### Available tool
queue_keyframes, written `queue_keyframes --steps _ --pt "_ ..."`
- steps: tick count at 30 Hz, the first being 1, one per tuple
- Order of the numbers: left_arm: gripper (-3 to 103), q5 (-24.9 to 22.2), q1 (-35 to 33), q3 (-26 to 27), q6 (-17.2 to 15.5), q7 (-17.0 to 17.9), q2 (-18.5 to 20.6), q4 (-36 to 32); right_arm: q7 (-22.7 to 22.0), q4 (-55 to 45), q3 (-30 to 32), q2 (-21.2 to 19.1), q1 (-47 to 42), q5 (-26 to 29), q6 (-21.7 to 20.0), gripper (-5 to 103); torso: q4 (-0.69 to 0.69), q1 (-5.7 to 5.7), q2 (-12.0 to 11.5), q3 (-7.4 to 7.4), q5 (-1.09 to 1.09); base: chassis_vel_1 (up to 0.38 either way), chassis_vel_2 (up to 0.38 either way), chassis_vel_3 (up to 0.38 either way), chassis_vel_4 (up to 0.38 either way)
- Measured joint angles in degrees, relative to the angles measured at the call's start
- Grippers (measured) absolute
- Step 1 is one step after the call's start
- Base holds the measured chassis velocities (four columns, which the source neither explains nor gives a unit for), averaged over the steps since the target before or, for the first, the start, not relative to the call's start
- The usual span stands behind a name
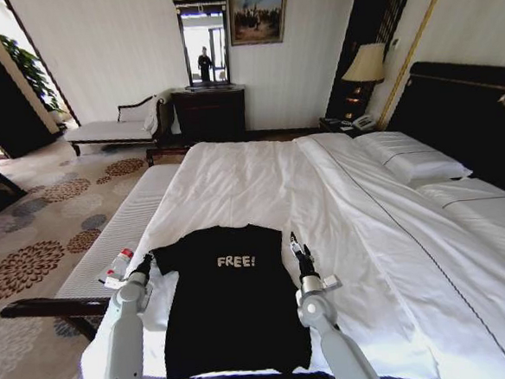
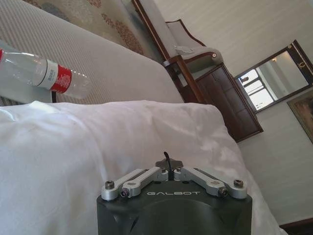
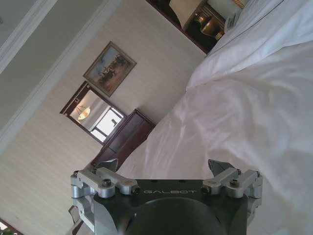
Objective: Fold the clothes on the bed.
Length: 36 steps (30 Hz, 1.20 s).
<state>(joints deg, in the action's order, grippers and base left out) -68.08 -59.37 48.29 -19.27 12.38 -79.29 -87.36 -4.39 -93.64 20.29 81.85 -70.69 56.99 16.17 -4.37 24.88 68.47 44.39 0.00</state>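
Observation:
The black T-shirt [image 1: 230, 299] with white "FREE!" lettering lies flat, chest up, near the foot of the white bed [image 1: 260, 176]. My left gripper [image 1: 144, 266] sits at the shirt's left sleeve edge. In the left wrist view the left gripper [image 2: 167, 157] is shut, pointing over white duvet [image 2: 98, 147], with a bit of black fabric between its tips. My right gripper [image 1: 299, 248] hovers just off the shirt's right sleeve. In the right wrist view the right gripper [image 3: 164, 166] is open with its fingers [image 3: 218, 167] wide apart and nothing between them.
A clear water bottle [image 1: 119, 264] [image 2: 44, 73] with a red label lies on the white-cushioned bench [image 1: 125, 224] left of the bed. Pillows [image 1: 415, 165] and a dark headboard [image 1: 464, 114] are on the right. A chaise [image 1: 114, 130], dresser [image 1: 210, 113] and lamp [image 1: 365, 64] stand by the far wall.

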Motion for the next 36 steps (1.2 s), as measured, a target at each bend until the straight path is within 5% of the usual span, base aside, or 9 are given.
queue_keyframes --steps 7,13,22,36 --pt "0 6.23 -3.00 -6.64 -0.22 0.19 1.10 -7.03 0.03 1.01 -0.24 0.06 0.09 -0.36 0.11 100 0.00 0.00 0.00 0.00 0.00 0.000 0.000 0.000 0.000" --pt "0 9.31 -2.16 -13.09 0.73 1.25 -1.64 -8.96 0.12 1.38 -0.53 0.49 -0.01 -0.92 0.23 100 -0.02 0.00 0.00 0.00 0.00 0.000 0.000 0.000 0.000" --pt "0 12.72 2.87 -21.05 1.68 1.80 -5.14 -3.83 0.03 1.20 -0.26 0.55 -0.59 -1.71 0.27 100 -0.01 0.00 0.00 0.00 0.01 0.000 0.000 0.000 0.000" --pt "1 17.40 3.87 -24.10 1.67 1.81 -8.08 0.92 -0.26 1.01 -0.09 0.73 -0.87 -2.31 0.40 100 -0.01 0.00 0.00 0.00 0.00 0.000 0.000 0.000 0.000"
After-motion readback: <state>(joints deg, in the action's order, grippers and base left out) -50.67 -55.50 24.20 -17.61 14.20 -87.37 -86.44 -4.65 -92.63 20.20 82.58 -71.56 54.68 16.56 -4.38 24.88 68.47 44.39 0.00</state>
